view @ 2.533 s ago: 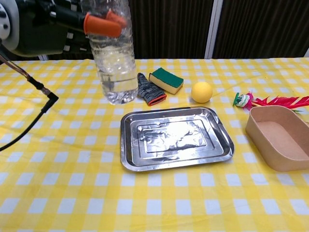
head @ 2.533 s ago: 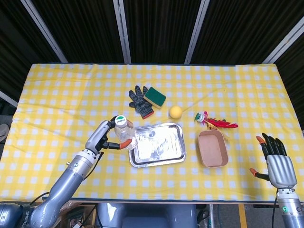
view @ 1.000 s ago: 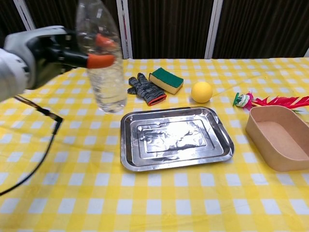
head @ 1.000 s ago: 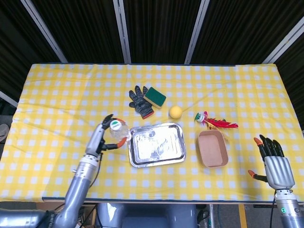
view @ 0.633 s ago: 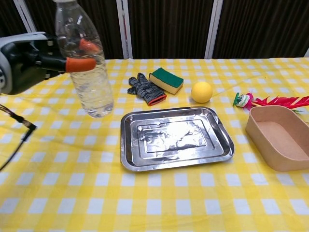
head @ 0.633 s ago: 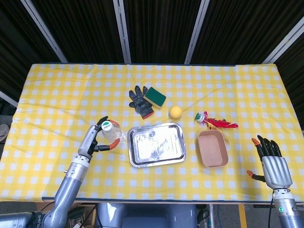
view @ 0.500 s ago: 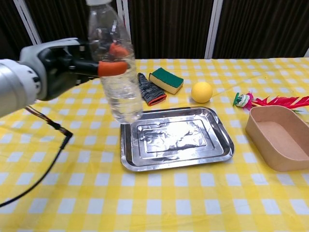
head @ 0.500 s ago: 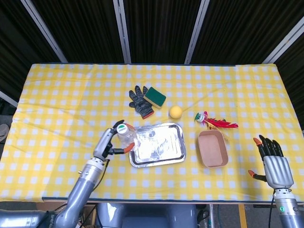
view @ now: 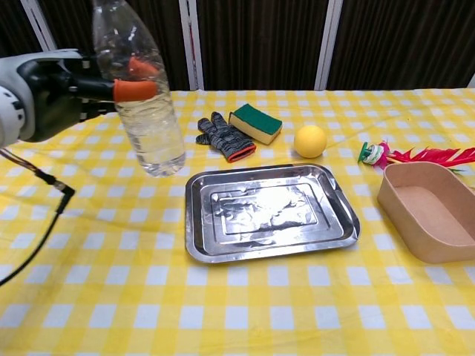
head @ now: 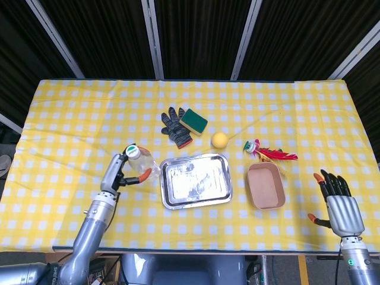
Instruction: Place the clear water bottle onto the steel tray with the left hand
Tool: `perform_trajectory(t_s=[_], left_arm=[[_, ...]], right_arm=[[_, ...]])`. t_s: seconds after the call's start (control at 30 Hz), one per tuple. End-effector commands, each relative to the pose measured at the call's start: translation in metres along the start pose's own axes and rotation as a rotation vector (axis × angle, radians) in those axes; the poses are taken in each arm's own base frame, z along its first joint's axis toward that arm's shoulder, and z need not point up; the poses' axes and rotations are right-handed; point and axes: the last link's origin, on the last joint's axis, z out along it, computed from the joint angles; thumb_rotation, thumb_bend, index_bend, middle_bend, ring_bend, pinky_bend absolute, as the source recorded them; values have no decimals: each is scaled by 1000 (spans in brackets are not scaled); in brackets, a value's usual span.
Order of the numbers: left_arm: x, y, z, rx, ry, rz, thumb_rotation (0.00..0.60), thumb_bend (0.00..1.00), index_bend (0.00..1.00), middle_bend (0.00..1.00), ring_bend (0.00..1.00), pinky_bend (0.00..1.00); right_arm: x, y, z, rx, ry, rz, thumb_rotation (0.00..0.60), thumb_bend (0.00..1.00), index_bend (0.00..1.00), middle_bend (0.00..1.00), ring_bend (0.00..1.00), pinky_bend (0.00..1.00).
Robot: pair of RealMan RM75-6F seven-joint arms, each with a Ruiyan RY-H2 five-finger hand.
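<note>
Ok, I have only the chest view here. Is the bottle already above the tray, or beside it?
Observer: Beside it. From the head view, the clear water bottle, held by the left hand, is wholly to the left of the steel tray, not over it.
Operator: And the right hand? I do not see it at all.
Observer: The right hand is at the near right corner of the table, fingers spread, holding nothing.
Operator: My view cuts off the top of the bottle. Is the cap on?
Observer: Yes, a white cap with a green mark is on it.
</note>
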Motion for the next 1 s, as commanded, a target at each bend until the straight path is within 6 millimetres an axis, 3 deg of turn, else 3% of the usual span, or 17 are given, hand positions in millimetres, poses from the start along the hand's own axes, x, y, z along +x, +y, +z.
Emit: perform_trajectory(t_s=[0.03, 0.2, 0.53, 0.8, 1.0], left_arm=[[8, -13, 2, 33, -8, -11, 600, 522, 555, 553, 45, 5], [-21, -9, 11, 22, -82, -30, 600, 521, 555, 552, 45, 5], [-106, 18, 23, -61, -148, 61, 600, 521, 555, 552, 45, 5], [-127, 16, 37, -45, -82, 97, 600, 522, 558, 551, 45, 5], [-139, -4, 47, -1, -119, 65, 600, 521, 554, 548, 45, 5]], right_arm=[[0, -1, 0, 0, 2, -2, 600, 49, 81, 0, 0, 0], [1, 3, 1, -15, 5, -1, 600, 50, 81, 0, 0, 0], [3, 7, 2, -20, 5, 25, 600, 50, 81, 0, 0, 0], [0, 8, 2, -19, -14, 31, 600, 49, 81, 0, 0, 0], [3, 11, 3, -26, -2, 41, 600, 49, 81, 0, 0, 0]])
